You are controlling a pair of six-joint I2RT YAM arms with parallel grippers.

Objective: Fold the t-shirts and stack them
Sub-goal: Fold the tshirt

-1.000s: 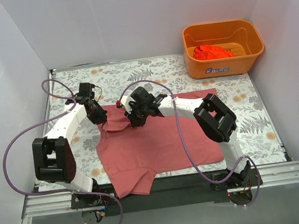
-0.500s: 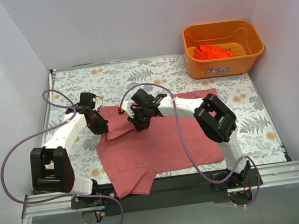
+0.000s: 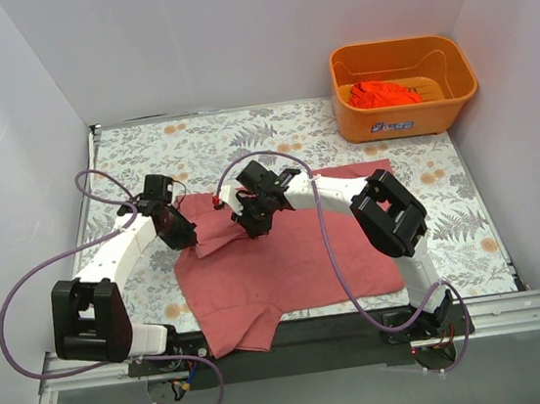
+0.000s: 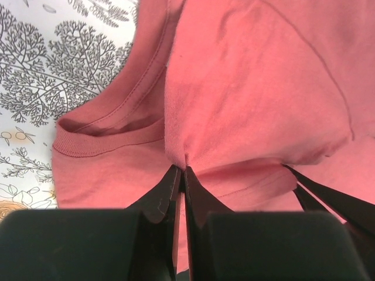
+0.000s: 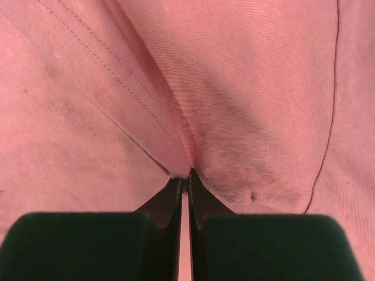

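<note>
The dusty pink-red t-shirt (image 3: pixel 297 258) lies spread on the table, its upper left part folded over. My left gripper (image 3: pixel 187 238) is shut on a pinch of that folded cloth near the collar (image 4: pixel 111 137). My right gripper (image 3: pixel 253 226) is shut on a pinch of the same shirt (image 5: pixel 193 134) a little to the right. The two grippers hold the fold between them. The brighter orange-red t-shirt (image 3: pixel 385 93) lies crumpled in the orange basket (image 3: pixel 408 118) at the back right.
The table has a floral-patterned cover (image 3: pixel 242 131). White walls close in the left, back and right sides. A purple cable (image 3: pixel 274 152) loops over the shirt from the right arm. The shirt's lower sleeve (image 3: pixel 242 332) hangs near the front edge.
Both grippers have moved a little toward the front with the pinched cloth, drawing the upper left flap further over the shirt.
</note>
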